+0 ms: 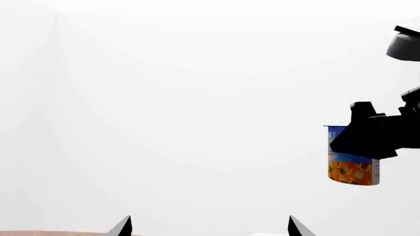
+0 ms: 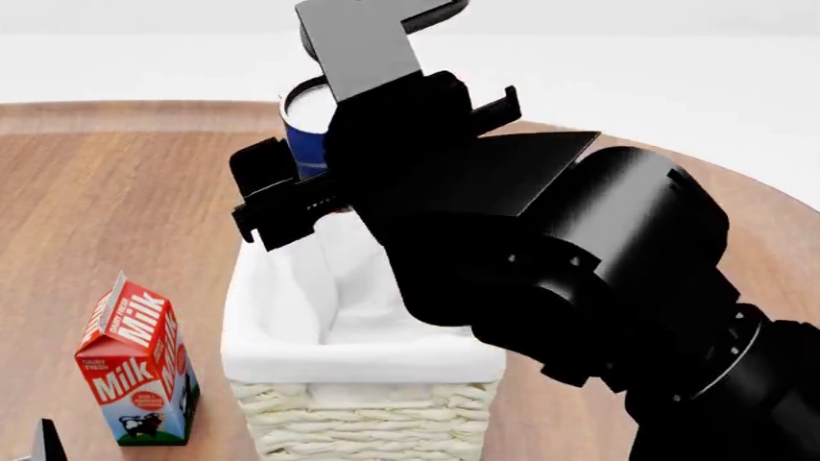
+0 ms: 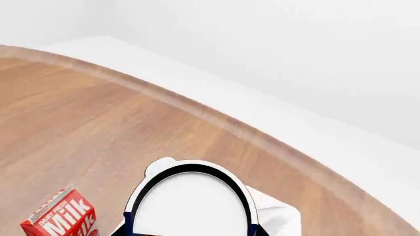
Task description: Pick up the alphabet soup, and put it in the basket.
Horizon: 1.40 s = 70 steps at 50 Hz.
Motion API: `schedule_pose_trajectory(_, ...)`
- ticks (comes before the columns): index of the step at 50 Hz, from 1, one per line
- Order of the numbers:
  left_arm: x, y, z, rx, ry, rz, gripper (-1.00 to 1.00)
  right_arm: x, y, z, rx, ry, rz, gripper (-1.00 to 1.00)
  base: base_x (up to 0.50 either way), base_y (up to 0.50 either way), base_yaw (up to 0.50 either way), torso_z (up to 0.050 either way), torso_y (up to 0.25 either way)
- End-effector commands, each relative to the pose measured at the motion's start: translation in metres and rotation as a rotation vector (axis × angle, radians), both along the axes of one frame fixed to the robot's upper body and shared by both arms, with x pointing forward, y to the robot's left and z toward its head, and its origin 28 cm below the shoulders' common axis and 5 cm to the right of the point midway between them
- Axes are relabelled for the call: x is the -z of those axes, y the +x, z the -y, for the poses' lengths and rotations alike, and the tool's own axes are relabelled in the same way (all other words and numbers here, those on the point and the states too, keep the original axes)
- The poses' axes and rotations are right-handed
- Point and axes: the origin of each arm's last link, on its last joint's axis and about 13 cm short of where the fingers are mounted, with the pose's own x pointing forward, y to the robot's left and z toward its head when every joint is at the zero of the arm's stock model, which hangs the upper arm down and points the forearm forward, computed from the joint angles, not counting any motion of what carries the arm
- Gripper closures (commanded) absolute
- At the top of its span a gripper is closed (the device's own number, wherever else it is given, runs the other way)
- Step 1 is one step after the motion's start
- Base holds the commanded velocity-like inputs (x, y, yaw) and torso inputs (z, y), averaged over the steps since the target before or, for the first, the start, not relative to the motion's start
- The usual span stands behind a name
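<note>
**Soup can in the air over the basket**

I'm holding the alphabet soup (image 2: 305, 125) in the right gripper (image 2: 372, 154), jaws clamped across the can's side wall, upright. In the head view it's hanging above the basket's (image 2: 365, 360) far end, around 12 o'clock from the basket's centre. Milk carton (image 2: 134, 365) is standing just beside the basket at 9 o'clock, clear of the drop. Left gripper (image 1: 208, 227) is sitting idle, fingertips apart, nothing between them.

My read: rigid tin, smooth label, moderately heavy, so it could slip or pivot. Upper side grip looks right. The cloth lining should be cushioning the landing, so I'm favouring a low release.
</note>
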Motion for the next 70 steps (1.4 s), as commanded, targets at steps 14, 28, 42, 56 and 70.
schedule_pose_trajectory(14, 0.0002, 0.0001, 0.0019, 0.003, 0.007, -0.001, -1.0, -0.0058, 0.0182, 0.008, 0.073, 0.07, -0.086, 1.0, 0.0, 0.0, 0.0, 0.0, 0.001)
schedule_pose_trajectory(28, 0.0009, 0.0006, 0.0023, -0.007, 0.028, -0.003, -1.0, -0.0078, 0.0146, 0.0048, 0.06, 0.053, -0.064, 1.0, 0.0, 0.0, 0.0, 0.0, 0.001)
schedule_pose_trajectory(42, 0.0006, 0.0, 0.0022, -0.009, 0.031, -0.004, -1.0, -0.0042, 0.0162, 0.003, 0.053, 0.045, -0.073, 1.0, 0.0, 0.0, 0.0, 0.0, -0.038)
schedule_pose_trajectory(56, 0.0002, 0.0, 0.0024, -0.01, 0.035, -0.001, -1.0, -0.0031, 0.0178, 0.0045, 0.063, 0.035, -0.068, 1.0, 0.0, 0.0, 0.0, 0.0, -0.109)
schedule_pose_trajectory(70, 0.0004, -0.0006, 0.0024, -0.009, 0.036, 0.0, -1.0, -0.0038, 0.0161, 0.0033, 0.063, 0.026, -0.06, 1.0, 0.0, 0.0, 0.0, 0.0, -0.109)
